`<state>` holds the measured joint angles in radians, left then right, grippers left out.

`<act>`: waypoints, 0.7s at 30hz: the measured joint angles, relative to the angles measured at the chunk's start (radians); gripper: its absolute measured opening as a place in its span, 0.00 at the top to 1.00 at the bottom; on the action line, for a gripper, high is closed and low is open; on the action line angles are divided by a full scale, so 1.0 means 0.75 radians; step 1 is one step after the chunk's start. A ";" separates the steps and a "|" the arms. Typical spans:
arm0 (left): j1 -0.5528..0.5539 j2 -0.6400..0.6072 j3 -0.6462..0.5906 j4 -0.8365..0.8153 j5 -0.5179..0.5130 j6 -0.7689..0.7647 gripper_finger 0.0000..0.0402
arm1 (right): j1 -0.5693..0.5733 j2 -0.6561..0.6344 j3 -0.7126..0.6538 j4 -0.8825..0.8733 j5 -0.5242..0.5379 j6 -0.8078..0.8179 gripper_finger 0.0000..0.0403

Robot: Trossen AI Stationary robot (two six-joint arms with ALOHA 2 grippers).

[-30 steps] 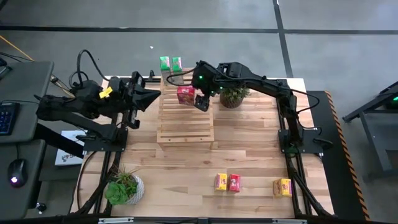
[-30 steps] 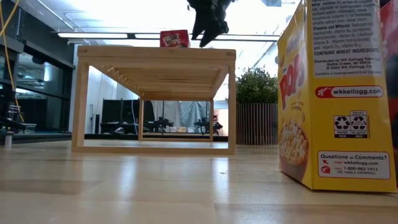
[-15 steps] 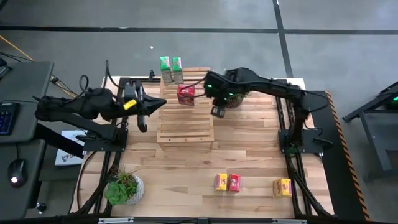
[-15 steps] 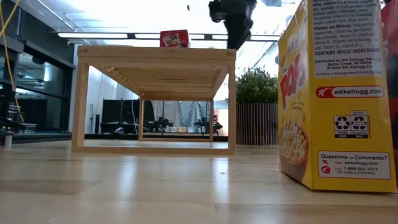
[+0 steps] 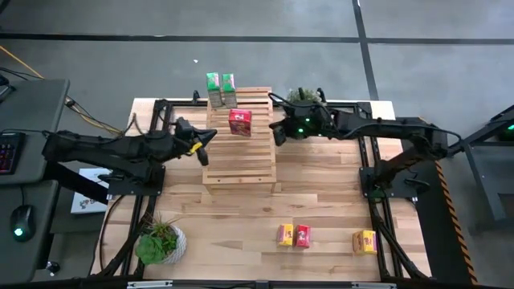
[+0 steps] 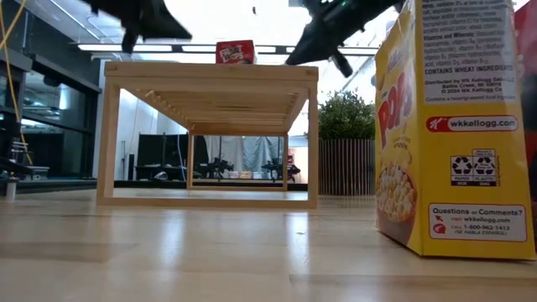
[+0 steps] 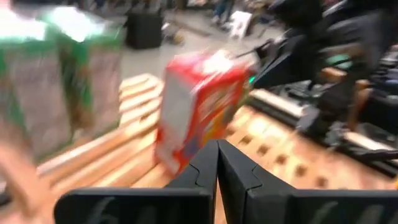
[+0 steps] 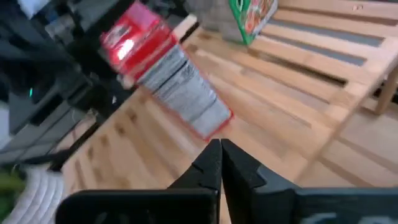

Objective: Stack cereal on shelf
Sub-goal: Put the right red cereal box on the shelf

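The light-wood slatted shelf stands mid-table. One red cereal box stands upright on its slats, and two green boxes stand at its far end. The red box is in front of my left gripper, which is shut and hovers at the shelf's left edge. My right gripper is shut too and hovers off the shelf's right edge, with the red box ahead of it. Neither gripper touches a box.
Near the front edge of the table stand a yellow box, a red box and another yellow box. A potted plant sits front left and another far right of the shelf. Bare tabletop lies between shelf and front boxes.
My right gripper has drawn back from the red box toward the table's right edge, sunk, rolled and shut. My left gripper has come down and toward the shelf's left edge, tipping toward level. The red box has stayed upright on the slats.
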<state>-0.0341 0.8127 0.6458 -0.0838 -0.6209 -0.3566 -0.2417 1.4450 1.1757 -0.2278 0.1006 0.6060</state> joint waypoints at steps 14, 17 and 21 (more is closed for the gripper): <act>0.185 0.279 -0.032 0.213 0.393 -0.100 1.00 | -0.027 0.258 0.221 -0.042 0.125 -0.037 1.00; 0.205 0.335 -0.032 0.238 0.397 -0.134 1.00 | -0.044 0.258 0.228 -0.028 0.159 -0.033 1.00; 0.226 0.387 -0.032 0.323 0.397 -0.140 1.00 | -0.057 0.258 0.228 0.017 0.100 -0.002 1.00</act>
<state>0.1351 1.1027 0.6216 0.1587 -0.3233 -0.4616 -0.2844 1.6382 1.3468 -0.2150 0.1759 0.6043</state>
